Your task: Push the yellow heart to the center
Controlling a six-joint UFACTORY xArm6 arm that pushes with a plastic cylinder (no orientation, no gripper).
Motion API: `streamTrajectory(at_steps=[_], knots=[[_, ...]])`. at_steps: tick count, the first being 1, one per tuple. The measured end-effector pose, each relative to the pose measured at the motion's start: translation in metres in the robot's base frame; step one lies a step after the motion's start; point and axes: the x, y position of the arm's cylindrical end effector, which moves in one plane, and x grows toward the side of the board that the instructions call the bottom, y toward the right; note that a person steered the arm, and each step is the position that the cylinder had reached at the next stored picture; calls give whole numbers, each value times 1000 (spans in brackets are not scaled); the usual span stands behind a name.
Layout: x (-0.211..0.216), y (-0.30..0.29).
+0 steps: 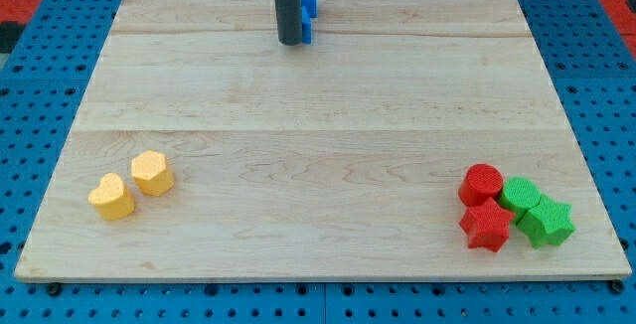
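Yellow heart well apart from my tip

Bright, even light over the whole wooden board; no glare patches on the pale grain; colours saturated. Shadows soft and short, tucked close under the yellow heart and the red and green blocks at the view's lower right, so the light reads as overhead and diffuse. Focus fairly sharp throughout; board edges converge toward the top from perspective.
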Motion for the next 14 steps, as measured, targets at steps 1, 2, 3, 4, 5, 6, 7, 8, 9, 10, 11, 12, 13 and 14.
streamTrajectory(at_steps=[1,2,3,4,5,6,7,8,9,10,11,12,13,14], knots=[[-16,10],[-17,12],[34,-34],[84,-144],[142,-234],[211,-251],[285,-239],[297,-205],[262,-188],[223,-168],[181,-149],[143,-147],[107,-130],[91,-90]])
